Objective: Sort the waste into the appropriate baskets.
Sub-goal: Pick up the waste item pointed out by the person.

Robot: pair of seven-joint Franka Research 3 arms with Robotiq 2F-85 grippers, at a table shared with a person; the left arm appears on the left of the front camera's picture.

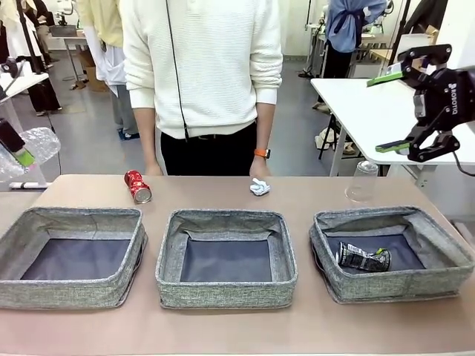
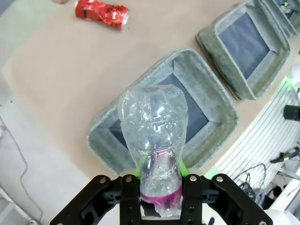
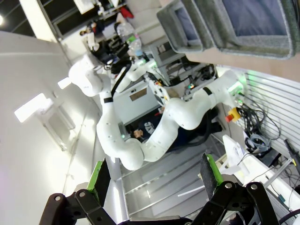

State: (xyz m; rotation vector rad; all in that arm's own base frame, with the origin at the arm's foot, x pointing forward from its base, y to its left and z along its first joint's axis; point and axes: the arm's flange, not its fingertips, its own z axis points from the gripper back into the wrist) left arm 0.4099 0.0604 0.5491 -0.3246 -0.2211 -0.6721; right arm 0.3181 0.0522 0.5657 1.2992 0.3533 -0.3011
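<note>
The left gripper is clamped on the pink-labelled end of a clear plastic bottle, with an empty grey basket beyond its fingertips. The right gripper hangs wide open and empty, high above the right-hand basket holding a crushed dark can. Sorting looks barely begun: the red soda can, paper wad and clear cup lie loose on the table, far from both sets of fingers.

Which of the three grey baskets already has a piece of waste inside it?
The right basket: a crushed dark can lies in it. The middle basket and the left basket show bare lining.
</note>
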